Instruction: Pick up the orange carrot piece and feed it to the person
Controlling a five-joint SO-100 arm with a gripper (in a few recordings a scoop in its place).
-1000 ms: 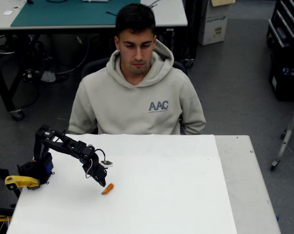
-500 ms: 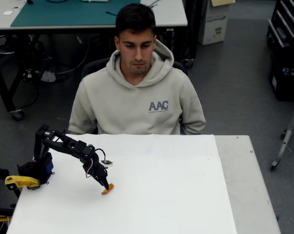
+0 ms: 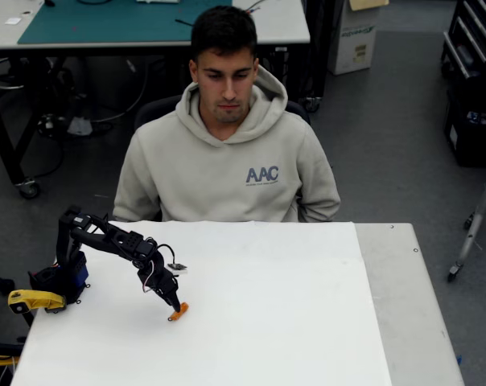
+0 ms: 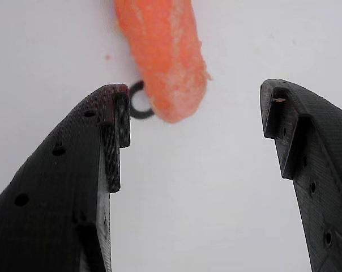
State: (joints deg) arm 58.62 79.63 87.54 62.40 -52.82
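Carrot first: the tiny bright-orange stubby carrot piece (image 3: 178, 311) lies on the white tabletop (image 3: 291, 322) near its left side in the overhead view, with the tip of the black two-finger end effector (image 3: 176, 305) down at its upper end. From that height the fingers merge into one dark point, so their spacing cannot be read there. The wrist view settles it: the end effector (image 4: 193, 122) stands spread, its two black perforated fingers (image 4: 75, 187) wide apart, and the orange carrot piece (image 4: 162, 56) reaches down from the top edge with its rounded end just entering the gap, close beside the left finger's tip and well apart from the right one. Neither finger visibly presses it. A small dark ring mark (image 4: 138, 107) shows on the white surface beside the carrot's end.

The overhead view alone shows the person in a beige-grey hoodie printed "AAC" (image 3: 227, 161), seated behind the far edge of the tabletop. A yellow clamp part (image 3: 34, 300) sits at the arm's base on the left edge. Nothing lies between carrot and person.
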